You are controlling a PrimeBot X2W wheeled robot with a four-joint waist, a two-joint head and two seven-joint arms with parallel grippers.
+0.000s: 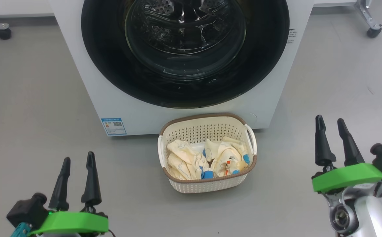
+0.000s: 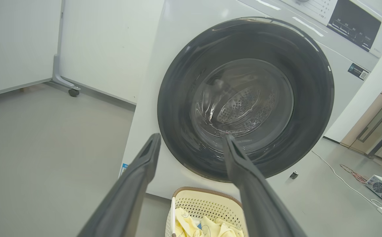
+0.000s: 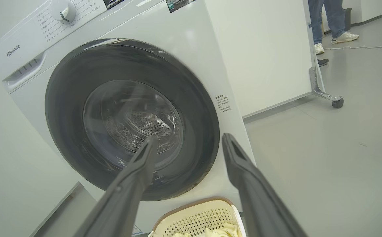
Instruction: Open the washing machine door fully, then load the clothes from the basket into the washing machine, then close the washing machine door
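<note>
Bright, even light, seemingly from overhead, leaves only faint shadows. Glare streaks the glass of the washing machine door (image 1: 184,36). The wrist views bow straight lines, and the left gripper (image 2: 191,137) blurs up close.

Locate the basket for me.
Head view, centre: the basket sits on the floor just in front of the washing machine, below its door, between the left end effector and the right end effector.

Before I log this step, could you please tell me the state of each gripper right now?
Left gripper: jaws open, holding nothing.
Right gripper: jaws open, holding nothing.
</note>
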